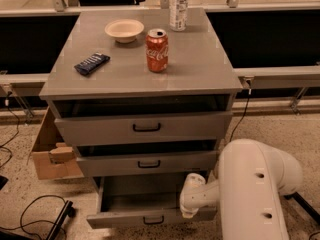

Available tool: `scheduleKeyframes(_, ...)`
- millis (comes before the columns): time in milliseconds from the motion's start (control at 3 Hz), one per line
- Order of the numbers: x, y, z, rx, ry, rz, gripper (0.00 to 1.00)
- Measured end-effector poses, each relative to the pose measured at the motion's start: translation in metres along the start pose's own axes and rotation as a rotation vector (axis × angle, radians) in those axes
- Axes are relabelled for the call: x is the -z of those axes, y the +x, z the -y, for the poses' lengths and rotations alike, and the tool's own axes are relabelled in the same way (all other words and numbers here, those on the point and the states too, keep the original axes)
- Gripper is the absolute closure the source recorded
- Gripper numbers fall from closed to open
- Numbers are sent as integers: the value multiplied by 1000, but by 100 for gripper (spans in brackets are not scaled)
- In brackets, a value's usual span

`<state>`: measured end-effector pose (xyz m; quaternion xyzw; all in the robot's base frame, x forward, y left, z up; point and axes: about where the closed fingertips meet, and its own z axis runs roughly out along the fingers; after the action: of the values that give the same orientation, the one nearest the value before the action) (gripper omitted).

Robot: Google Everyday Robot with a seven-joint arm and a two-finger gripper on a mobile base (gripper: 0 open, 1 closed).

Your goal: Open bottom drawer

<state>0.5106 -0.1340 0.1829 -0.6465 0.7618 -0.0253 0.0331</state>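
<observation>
The grey cabinet (140, 79) has three drawers. The bottom drawer (125, 219) is pulled out toward me, and its plain grey tray (140, 196) shows. Its small black loop handle (153, 220) is at the middle of the front panel. My gripper (192, 201), at the end of the white arm (250, 189), is at the right end of the bottom drawer, over its front right corner. The top drawer (145, 128) and the middle drawer (147, 163) stand slightly ajar.
On the cabinet top are a red soda can (157, 50), a white bowl (124, 30), a clear bottle (179, 6) and a dark snack bar (92, 63). A cardboard box (50, 151) stands left of the cabinet. Black cables (35, 209) lie on the floor.
</observation>
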Motion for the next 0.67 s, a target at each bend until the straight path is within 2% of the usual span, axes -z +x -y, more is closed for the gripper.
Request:
scheduleKeyframes(333, 4, 0, 0, 0, 0, 0, 100)
scheduleKeyframes(667, -1, 19, -33, -14, -37, -5, 100)
